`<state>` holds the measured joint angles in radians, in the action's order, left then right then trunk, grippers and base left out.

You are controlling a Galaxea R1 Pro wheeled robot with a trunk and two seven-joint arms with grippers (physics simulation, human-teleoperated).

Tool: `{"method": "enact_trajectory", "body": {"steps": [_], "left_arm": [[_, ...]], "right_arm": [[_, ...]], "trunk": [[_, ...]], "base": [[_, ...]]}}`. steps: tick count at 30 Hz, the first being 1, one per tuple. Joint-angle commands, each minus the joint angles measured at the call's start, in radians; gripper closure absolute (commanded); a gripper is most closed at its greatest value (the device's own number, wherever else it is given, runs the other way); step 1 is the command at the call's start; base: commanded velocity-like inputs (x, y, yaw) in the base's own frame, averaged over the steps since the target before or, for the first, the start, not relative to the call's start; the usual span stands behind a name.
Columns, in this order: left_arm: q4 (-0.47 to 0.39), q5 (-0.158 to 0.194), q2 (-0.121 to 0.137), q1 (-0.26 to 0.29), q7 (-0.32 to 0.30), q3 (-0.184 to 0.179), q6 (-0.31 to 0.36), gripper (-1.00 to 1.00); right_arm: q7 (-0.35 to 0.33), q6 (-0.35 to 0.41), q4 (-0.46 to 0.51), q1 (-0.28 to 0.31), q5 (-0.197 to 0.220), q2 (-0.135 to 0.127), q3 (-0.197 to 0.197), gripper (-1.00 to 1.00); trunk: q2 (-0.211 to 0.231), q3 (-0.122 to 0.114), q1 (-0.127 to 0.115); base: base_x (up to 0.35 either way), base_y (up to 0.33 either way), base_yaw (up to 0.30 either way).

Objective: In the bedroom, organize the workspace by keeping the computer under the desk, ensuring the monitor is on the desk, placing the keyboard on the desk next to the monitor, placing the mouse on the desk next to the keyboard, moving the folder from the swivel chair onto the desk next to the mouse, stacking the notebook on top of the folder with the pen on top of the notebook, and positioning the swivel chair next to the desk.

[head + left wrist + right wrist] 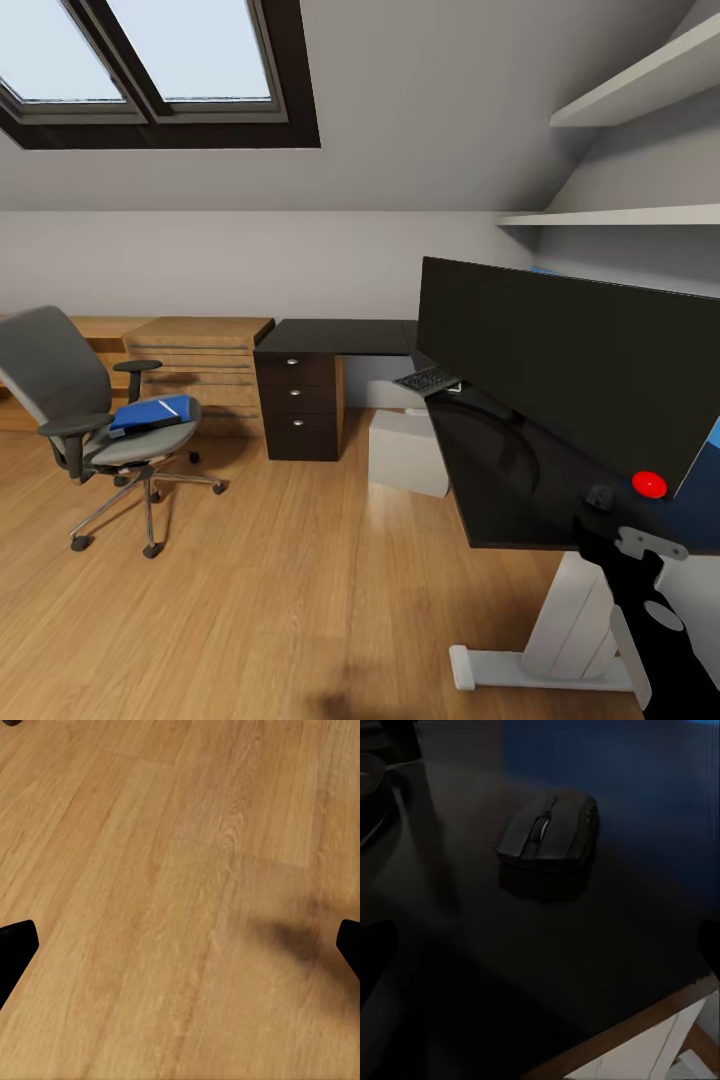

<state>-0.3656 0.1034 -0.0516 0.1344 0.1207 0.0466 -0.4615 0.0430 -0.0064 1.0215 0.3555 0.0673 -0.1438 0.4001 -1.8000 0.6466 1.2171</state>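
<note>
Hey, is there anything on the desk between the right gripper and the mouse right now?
Nothing visible does. In the right wrist view the mouse sits on bare dark desk ahead of the right gripper, whose fingertips show at the picture's edges, wide apart. The stretch of desktop between them carries no other object.

Sloped ceiling, skylight, oak floor, wooden cabinet, wall shelves.

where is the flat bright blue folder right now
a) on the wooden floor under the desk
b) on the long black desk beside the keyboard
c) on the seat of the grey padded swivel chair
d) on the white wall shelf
c: in the head view the flat bright blue folder lies on the seat of the grey padded swivel chair, which stands apart from the long black desk.
</note>
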Motion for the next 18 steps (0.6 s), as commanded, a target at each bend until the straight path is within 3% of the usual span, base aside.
{"method": "enact_trajectory", "body": {"steps": [1,18], "left_arm": [[0.001,0.006,-0.001,0.001,-0.003,0.003,-0.003,-1.00],[0.000,0.006,-0.001,0.001,-0.003,0.003,-0.003,-1.00]], "right_arm": [[0.011,-0.001,0.000,0.000,0.007,0.000,-0.001,-1.00],[0.049,-0.001,-0.001,0.001,0.006,0.000,-0.003,-1.00]], "trunk": [[0.000,0.001,0.000],[0.000,0.001,0.000]], "base": [[0.010,0.000,0.000],[0.040,0.000,0.000]]}}
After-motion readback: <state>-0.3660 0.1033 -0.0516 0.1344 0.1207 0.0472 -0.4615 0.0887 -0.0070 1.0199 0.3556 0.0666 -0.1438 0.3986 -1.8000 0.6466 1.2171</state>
